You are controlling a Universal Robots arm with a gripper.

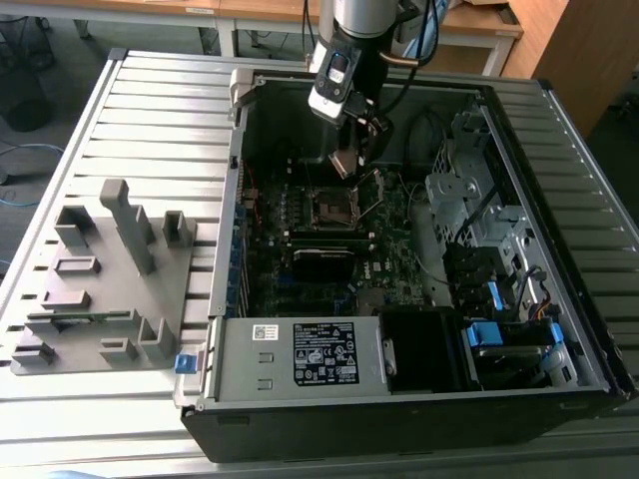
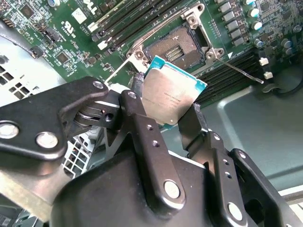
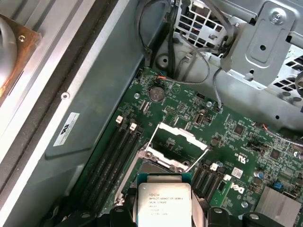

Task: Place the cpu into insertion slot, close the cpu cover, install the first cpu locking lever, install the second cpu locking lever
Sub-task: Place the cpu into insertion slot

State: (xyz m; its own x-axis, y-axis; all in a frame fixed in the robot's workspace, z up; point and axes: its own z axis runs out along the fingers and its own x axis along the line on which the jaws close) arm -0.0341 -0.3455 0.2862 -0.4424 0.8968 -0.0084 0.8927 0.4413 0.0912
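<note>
a. slatted metal table [image 1: 150, 110], the base of the whole scene, seen in the exterior view.

b. open computer case [image 1: 399, 419], lying on the table towards the exterior view's right, its inside facing up.

c. grey fixture block [image 1: 100, 289], on the table just beside the case, at the exterior view's left.

d. dark green circuit board [image 3: 236, 142], flat on the floor of the case.

e. my arm [image 1: 354, 15], reaching down into the case from above.

f. my claw [image 2: 165, 106], hanging over the board. its two black fingers [image 2: 142, 123] are partly closed and pinch the cpu by two opposite edges (the chip fills the gap between them).

g. cpu cover [image 3: 182, 133], a silvery frame swung up off the socket and standing tilted at its far side in the first wrist view.

h. insertion slot [image 2: 177, 47], a square socket with a dark centre, bare and uncovered. in the exterior view it lies just below my claw.

i. cpu [image 2: 173, 92], silver top showing in both wrist views. it is held tilted in the air, near the slot but apart from it, not seated.

j. locking lever [image 2: 242, 72], a thin wire rod swung out from the corner of the slot, lying across the board.
</note>
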